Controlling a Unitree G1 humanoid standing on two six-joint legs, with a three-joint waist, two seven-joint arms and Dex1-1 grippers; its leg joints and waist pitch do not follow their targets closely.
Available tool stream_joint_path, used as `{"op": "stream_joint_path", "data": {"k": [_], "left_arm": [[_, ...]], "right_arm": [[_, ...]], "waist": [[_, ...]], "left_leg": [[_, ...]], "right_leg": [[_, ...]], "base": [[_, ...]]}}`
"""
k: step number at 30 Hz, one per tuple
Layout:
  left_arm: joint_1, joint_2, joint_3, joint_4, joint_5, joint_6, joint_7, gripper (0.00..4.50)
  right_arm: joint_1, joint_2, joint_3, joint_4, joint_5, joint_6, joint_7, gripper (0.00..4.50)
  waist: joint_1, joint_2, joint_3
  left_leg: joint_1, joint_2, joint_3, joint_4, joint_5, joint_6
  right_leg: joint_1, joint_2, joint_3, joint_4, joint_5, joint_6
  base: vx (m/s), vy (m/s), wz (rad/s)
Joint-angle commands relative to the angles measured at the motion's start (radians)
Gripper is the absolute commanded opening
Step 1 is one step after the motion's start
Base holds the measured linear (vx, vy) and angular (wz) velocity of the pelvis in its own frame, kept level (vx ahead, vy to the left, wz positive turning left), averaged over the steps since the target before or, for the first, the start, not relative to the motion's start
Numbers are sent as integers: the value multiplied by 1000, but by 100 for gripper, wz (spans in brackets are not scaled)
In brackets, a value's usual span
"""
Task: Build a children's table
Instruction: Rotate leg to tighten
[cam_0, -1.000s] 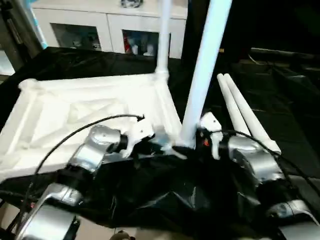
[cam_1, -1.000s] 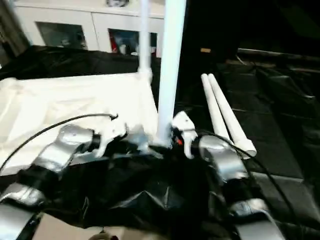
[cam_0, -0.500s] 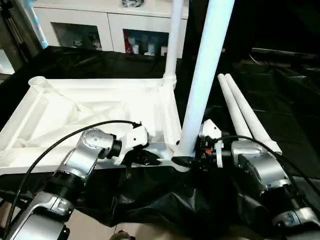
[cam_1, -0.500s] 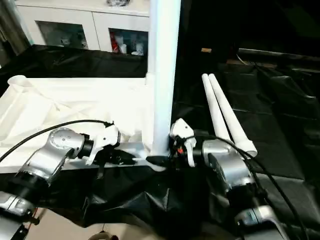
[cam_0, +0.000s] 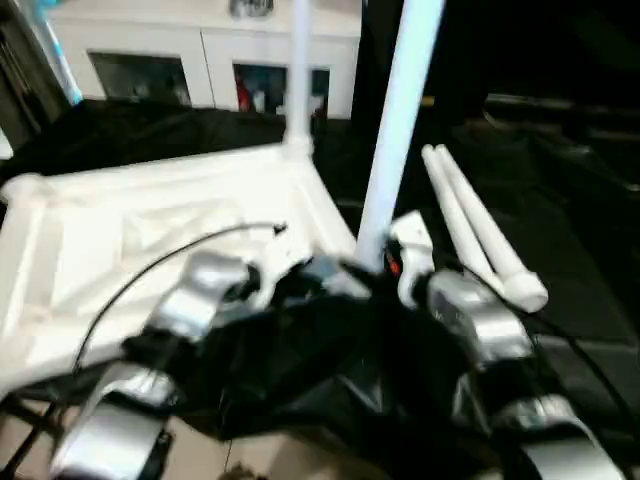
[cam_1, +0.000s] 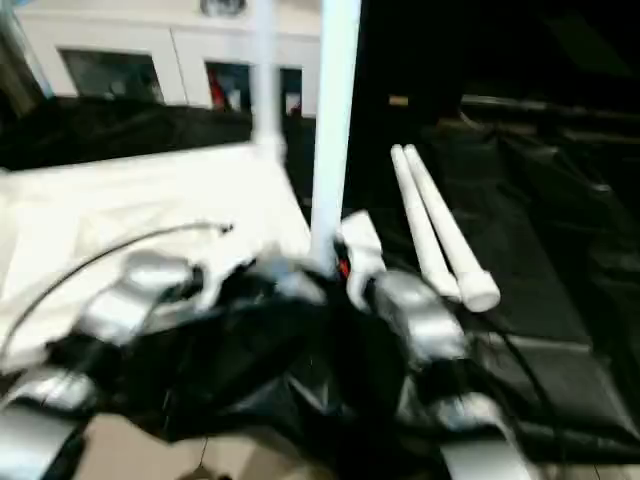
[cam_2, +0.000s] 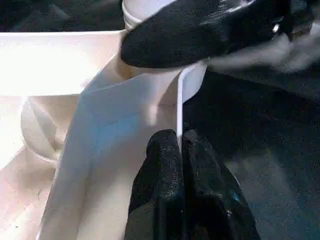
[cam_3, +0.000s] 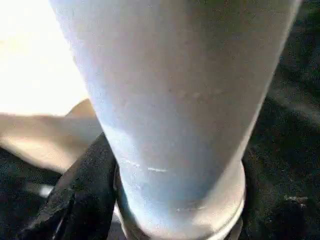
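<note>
The children's table top (cam_0: 150, 220) lies upside down on black cloth, ribbed underside up. One white leg (cam_0: 298, 80) stands in its far right corner. A second leg (cam_0: 395, 130) stands in the near right corner socket (cam_2: 165, 80). My right gripper (cam_0: 385, 262) is closed around this leg's base, with a black finger (cam_3: 82, 195) pressed against it. My left gripper (cam_2: 180, 150) is shut on the thin rim wall of the table top, just beside that socket. The right gripper's finger (cam_2: 200, 35) crosses the left wrist view at the socket.
Two loose white legs (cam_0: 470, 225) lie side by side on the black cloth (cam_0: 560, 200) to the right of the table top. A white cabinet with glass doors (cam_0: 200, 60) stands behind. The cloth bunches up over the near edge between my forearms.
The whole picture has shifted and blurred with my head's movement. My right gripper's fingers have drawn in around the near leg's base. The left gripper's hold on the rim is unchanged.
</note>
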Motion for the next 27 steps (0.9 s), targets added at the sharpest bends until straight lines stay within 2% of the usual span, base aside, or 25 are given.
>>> {"op": "stream_joint_path", "data": {"k": [1, 2, 3, 4, 7, 11, 13, 15, 18, 22, 23, 27], "left_arm": [[-39, -75, 35, 7, -43, -20, 76, 0], [-50, -102, 34, 20, -38, -27, 97, 0], [-50, -108, 31, 18, -38, -30, 94, 0], [-51, -111, 28, 20, -38, -37, 89, 0], [-39, -104, 15, 10, -37, -61, 59, 0], [-14, -84, -3, -14, -46, -92, -4, 0], [-3, -75, -6, -27, -52, -97, -30, 0], [19, -48, -16, -54, -61, -108, -92, 0], [33, -30, -20, -71, -66, -112, -127, 0], [54, 9, -33, -101, -73, -122, -198, 0], [63, 28, -40, -114, -75, -126, -231, 0], [79, 62, -50, -138, -75, -135, -286, 0]], "right_arm": [[2, 62, 39, 68, -10, 1, -30, 281], [-17, 86, 56, 97, -37, -53, -53, 281], [-21, 90, 64, 100, -44, -66, -47, 316], [-26, 93, 64, 105, -46, -73, -46, 316], [-30, 90, 57, 103, -37, -75, -26, 354], [-23, 58, 82, 91, -46, -88, 43, 392], [-16, 43, 93, 80, -46, -96, 90, 392], [16, -12, 130, 14, -28, -101, 249, 392], [38, -48, 153, -28, -27, -113, 325, 392], [70, -112, 170, -100, -4, -106, 452, 392], [79, -136, 174, -124, 9, -99, 500, 392], [97, -183, 186, -171, 30, -84, 591, 392]], "waist": [[-1, -9, -62], [-1, -8, -62], [-1, -8, -65], [1, -8, -64], [2, -9, -64], [2, -8, -62], [2, -8, -63], [5, -10, -62], [5, -7, -64], [5, -5, -61], [9, -5, -61], [11, -5, -62]], "left_leg": [[10, 40, -18, -70, -209, 8], [10, 40, -17, -69, -206, 9], [13, 40, -16, -67, -204, 10], [10, 38, -15, -67, -196, 20], [9, 39, -14, -67, -187, 37], [9, 40, -16, -69, -203, 35], [9, 41, -15, -68, -208, 40], [6, 42, -14, -67, -195, 55], [6, 42, -14, -66, -183, 62], [10, 45, -13, -67, -207, 59], [10, 46, -15, -68, -213, 57], [7, 47, -14, -67, -209, 58]], "right_leg": [[42, -90, 53, -88, -312, -148], [41, -90, 54, -87, -295, -152], [41, -92, 54, -83, -269, -163], [44, -92, 54, -83, -249, -169], [47, -91, 54, -82, -237, -171], [48, -92, 53, -85, -268, -166], [48, -92, 54, -84, -259, -169], [53, -91, 55, -83, -229, -169], [52, -91, 54, -80, -214, -178], [48, -88, 53, -84, -251, -181], [50, -88, 52, -85, -262, -178], [49, -89, 52, -81, -249, -185]], "base": [[0, 0, 0], [0, 0, 0], [0, 0, 0], [0, 0, 0], [0, 0, 0], [0, 0, 0], [0, 0, 0], [0, 0, 0], [0, 0, 0], [0, 0, 0], [0, 0, 0], [0, 0, 0]]}}
